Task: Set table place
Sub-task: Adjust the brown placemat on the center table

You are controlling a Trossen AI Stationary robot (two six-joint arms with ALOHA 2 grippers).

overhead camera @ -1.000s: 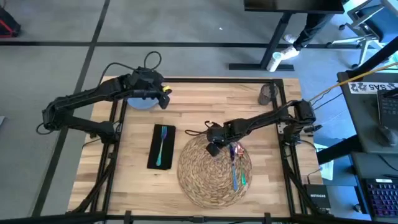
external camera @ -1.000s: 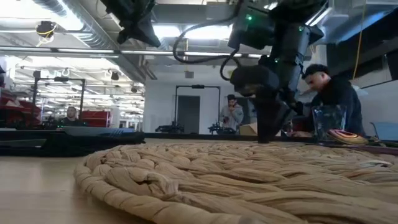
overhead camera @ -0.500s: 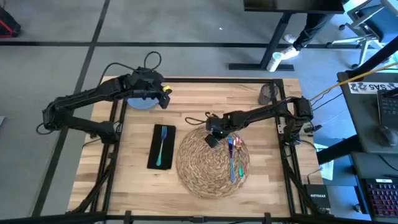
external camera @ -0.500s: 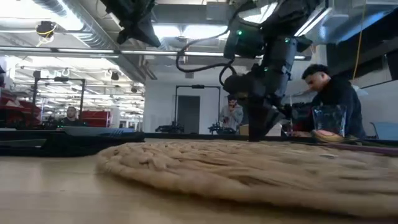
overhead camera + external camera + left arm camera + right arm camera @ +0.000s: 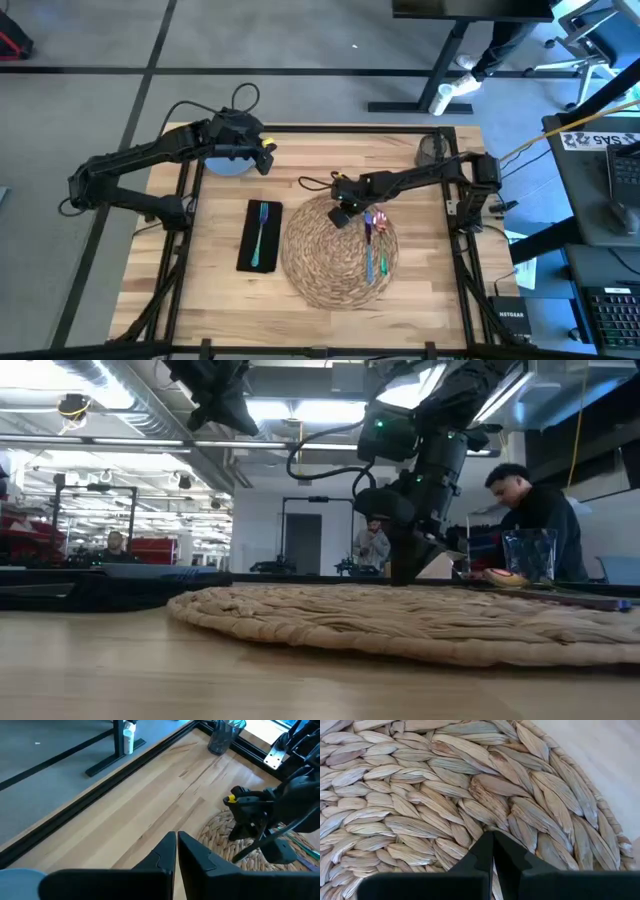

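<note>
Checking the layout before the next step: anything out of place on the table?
Yes. The colourful-handled cutlery lies on the woven placemat where the plate would go, and the pale blue plate is off at the far left corner under the left gripper. The right gripper is at the mat's far edge.

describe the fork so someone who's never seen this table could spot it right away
On the wooden table, look left of the big round straw placemat for a black napkin lying lengthwise. The fork rests along the middle of that napkin. It is all teal and lies alone, unlike the colourful-handled cutlery bunched on the placemat.
</note>
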